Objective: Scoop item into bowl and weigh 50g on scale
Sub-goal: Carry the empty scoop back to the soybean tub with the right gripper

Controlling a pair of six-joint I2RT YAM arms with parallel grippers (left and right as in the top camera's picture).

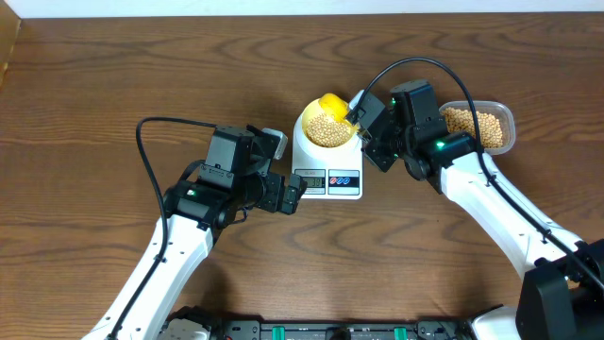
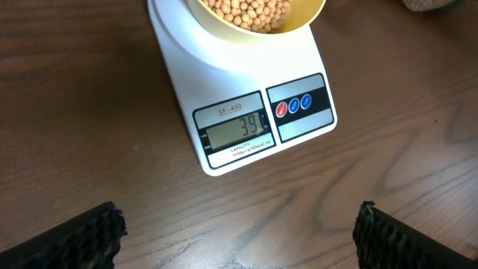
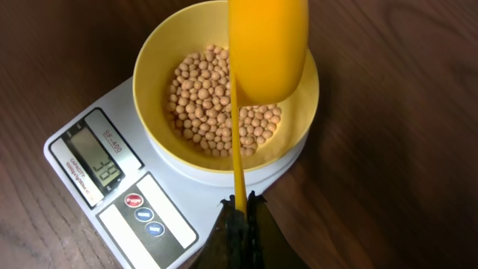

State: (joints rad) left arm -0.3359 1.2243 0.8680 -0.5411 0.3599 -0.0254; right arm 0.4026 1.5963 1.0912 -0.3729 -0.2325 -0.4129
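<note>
**Scoop over the bowl**

My right claw is clenched on the scoop's thin handle. The yellow scoop hangs over the bowl. The bowl sits on the scale near the middle of the table, with beans inside. I think the screen says 39. My left claw is spread wide and empty, just in front of the scale. A tub of beans stands nearer the right edge.

wooden table lies bare across the far left and near middle, giving wide passage. the scale sits centre with the yellow bowl on it; a yellow scoop hangs over the bowl, blocking entry from above. the left gripper, jaws wide, crowds the scale's left front. the right gripper, clamped on the scoop handle, stands between scale and clear tub.
</note>
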